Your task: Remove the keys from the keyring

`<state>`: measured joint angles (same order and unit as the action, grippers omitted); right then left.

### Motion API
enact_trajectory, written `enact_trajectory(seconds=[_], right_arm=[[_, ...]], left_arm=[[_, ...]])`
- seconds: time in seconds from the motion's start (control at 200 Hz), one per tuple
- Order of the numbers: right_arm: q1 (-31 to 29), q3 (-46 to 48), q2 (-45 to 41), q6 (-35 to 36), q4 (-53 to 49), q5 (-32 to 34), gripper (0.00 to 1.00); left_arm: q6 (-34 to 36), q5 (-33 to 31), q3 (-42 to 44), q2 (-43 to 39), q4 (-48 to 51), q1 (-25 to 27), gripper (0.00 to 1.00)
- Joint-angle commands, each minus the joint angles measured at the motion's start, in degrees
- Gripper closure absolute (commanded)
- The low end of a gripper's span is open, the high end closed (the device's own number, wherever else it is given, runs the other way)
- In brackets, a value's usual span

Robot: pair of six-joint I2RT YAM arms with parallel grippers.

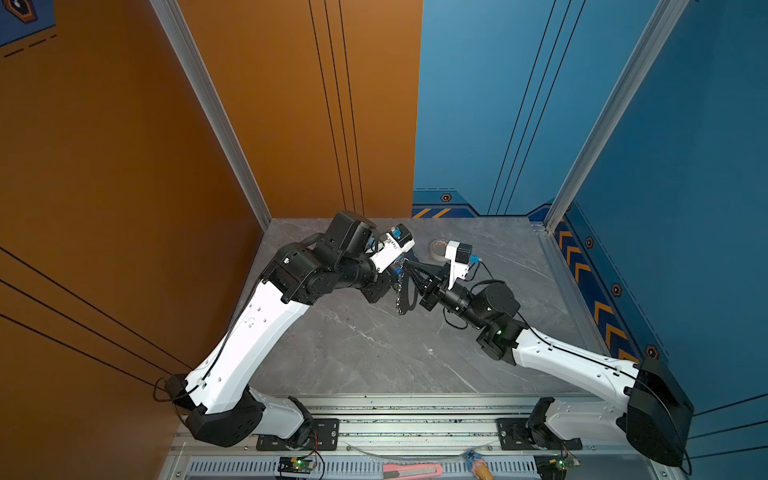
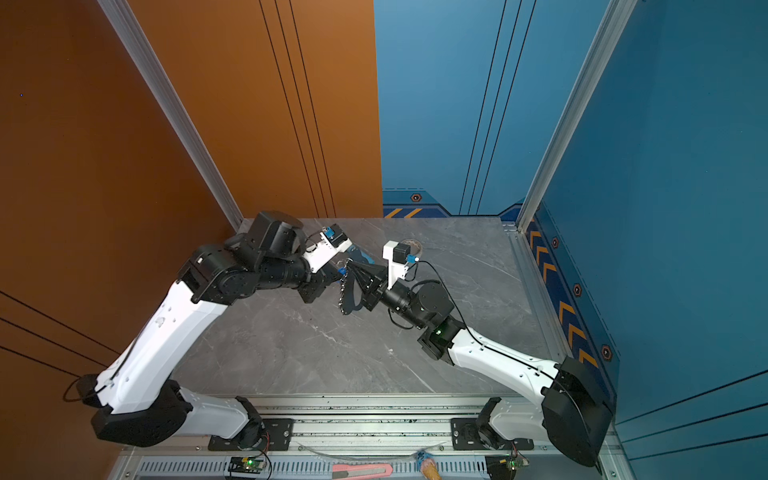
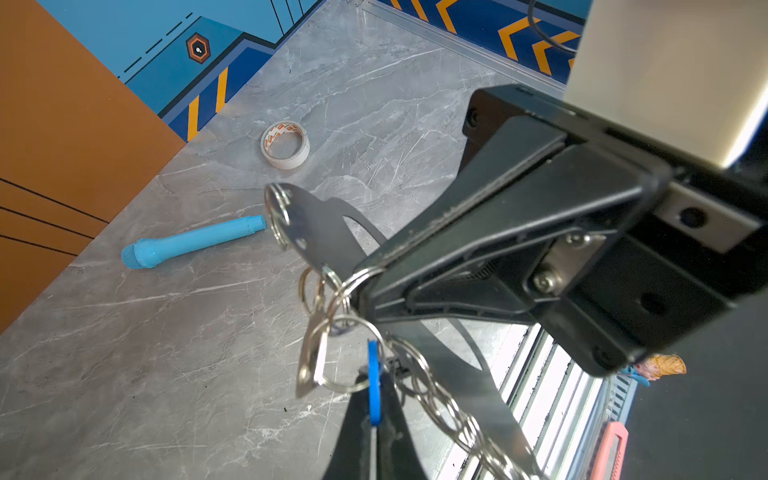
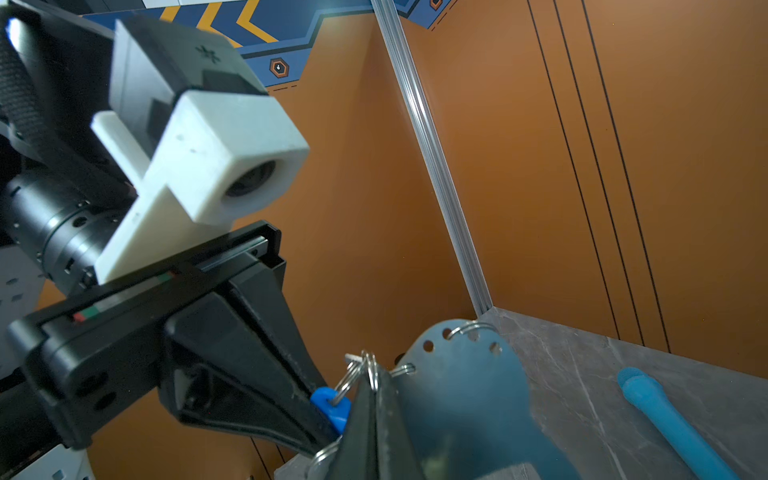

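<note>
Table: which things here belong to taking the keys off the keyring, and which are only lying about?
For the job: keys, keyring, left gripper, right gripper.
Lying about: tape roll, blue tube, pink cutter.

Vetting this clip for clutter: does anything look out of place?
A pink utility knife and a toy ice-cream cone lie on the slotted metal rail in front of the table, off the work surface. A tape roll and a blue tube on the table look unrelated to the keys.
</note>
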<state>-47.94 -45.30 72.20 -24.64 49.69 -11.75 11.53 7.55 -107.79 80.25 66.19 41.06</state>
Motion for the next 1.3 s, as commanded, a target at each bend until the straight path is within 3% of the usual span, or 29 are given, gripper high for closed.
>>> enact_trajectory(seconds=[0.0, 0.1, 0.35, 0.43, 0.626, 1.296], right_arm=[[0.6, 0.3, -3.3, 4.0, -2.0, -1.1, 0.92], [1.2, -0.6, -4.2, 8.1, -6.8, -3.6, 0.79], [1.8, -6.3, -4.5, 21.4, -22.0, -10.3, 0.77], [2.9, -6.3, -4.7, 22.8, -23.8, -12.4, 0.71], [4.0, -10.1, -3.6, 31.1, -33.9, -18.3, 0.71], [5.4, -14.4, 0.4, 27.4, -30.5, -24.8, 0.79]], left_arm=[[1.6, 0.3, -1.8, -1.6, 2.1, 0.1, 1.00], [2.3, 1.3, -2.2, -1.7, 2.0, 0.1, 1.00], [3.8, 2.3, -2.7, -1.7, 2.1, -0.3, 1.00], [4.1, 2.7, -2.7, -1.8, 2.1, -0.4, 1.00], [4.6, 3.8, -2.6, -2.0, 2.1, -1.2, 1.00], [4.8, 5.6, -2.3, -1.9, 2.1, -2.3, 1.00]])
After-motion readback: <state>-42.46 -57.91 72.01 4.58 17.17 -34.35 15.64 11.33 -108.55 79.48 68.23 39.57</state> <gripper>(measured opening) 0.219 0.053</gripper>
